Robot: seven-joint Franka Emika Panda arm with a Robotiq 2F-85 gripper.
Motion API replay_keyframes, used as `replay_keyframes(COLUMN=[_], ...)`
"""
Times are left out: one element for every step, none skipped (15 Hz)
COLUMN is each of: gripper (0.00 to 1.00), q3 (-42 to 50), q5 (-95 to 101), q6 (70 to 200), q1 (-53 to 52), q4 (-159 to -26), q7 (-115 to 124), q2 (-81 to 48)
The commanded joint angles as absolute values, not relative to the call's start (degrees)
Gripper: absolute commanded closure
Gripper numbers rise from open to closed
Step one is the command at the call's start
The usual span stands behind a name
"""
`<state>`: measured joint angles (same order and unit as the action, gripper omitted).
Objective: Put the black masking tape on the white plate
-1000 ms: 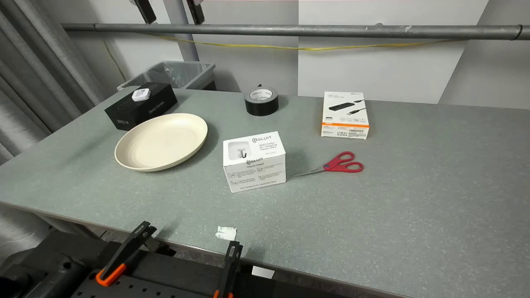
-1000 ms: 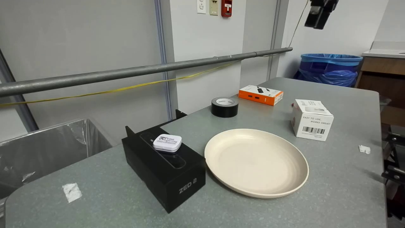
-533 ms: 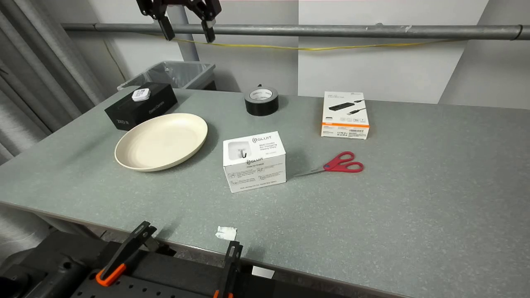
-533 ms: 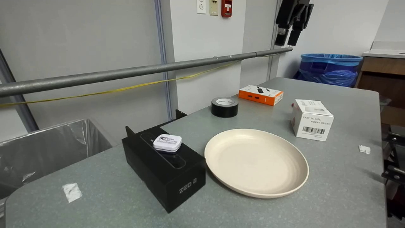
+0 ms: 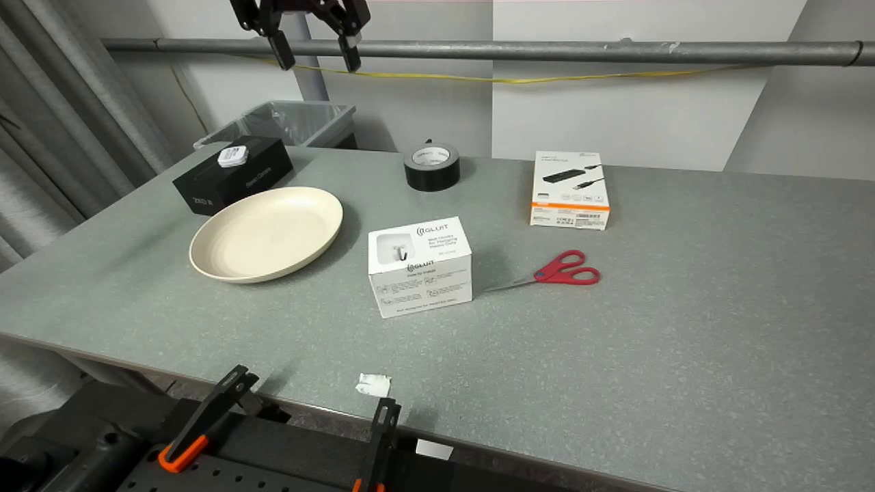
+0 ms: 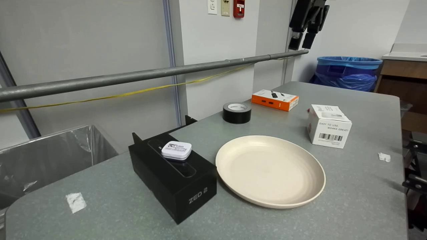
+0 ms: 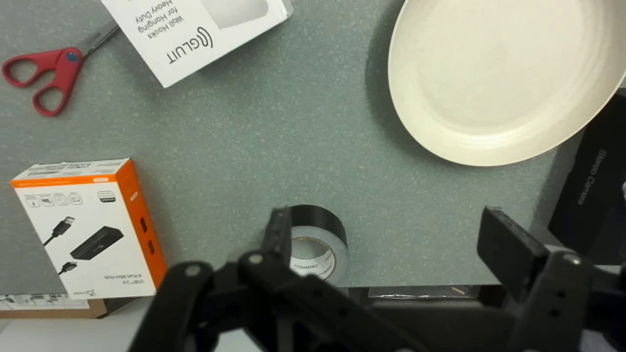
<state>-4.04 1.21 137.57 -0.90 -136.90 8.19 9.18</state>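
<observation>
My hand [image 5: 318,65] hangs wide, tape [image 5: 432,176] and plate [image 5: 266,236] apart below it. Pickup and placing both await me.

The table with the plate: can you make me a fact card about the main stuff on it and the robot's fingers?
Table: grey, speckled
Plate: round, creamy white, beside the black box
Black box: has a little white case on top
Tape: black roll, on the table, not on the plate
White box: between the plate and the scissors
Scissors: red handles, blades toward the white box
Orange-and-white box: cable picture on top
Fingers: wide apart, above the table, holding nothing
</observation>
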Motion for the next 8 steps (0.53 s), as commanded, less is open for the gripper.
replay_keyframes(gripper=[0.0,0.0,0.0,0.0,0.0,0.0,0.0,0.0], q3=[-3.36,-2.92,-2.61,-2.12,-1.53,-0.74,0.1,0.8], q5=[2.73,2.14,2.91,4.44,5.07,5.16,5.94,5.21], q6=[140.15,140.57,142.15,144.68,146.06,147.42,148.94,149.27], q1=[-0.26,-0.24,-0.01,0.38,0.39,0.29,0.04,-0.22], q4=[-132.68,-131.31,-129.94,-128.35,-126.68,-124.68,-123.24,-121.11], q7=[10.57,10.39,11.27,13.35,14.97,16.08,17.51,17.79], q2=[2.69,0.81,-1.36,-4.26,-6.52,-9.37,-11.38,-13.9])
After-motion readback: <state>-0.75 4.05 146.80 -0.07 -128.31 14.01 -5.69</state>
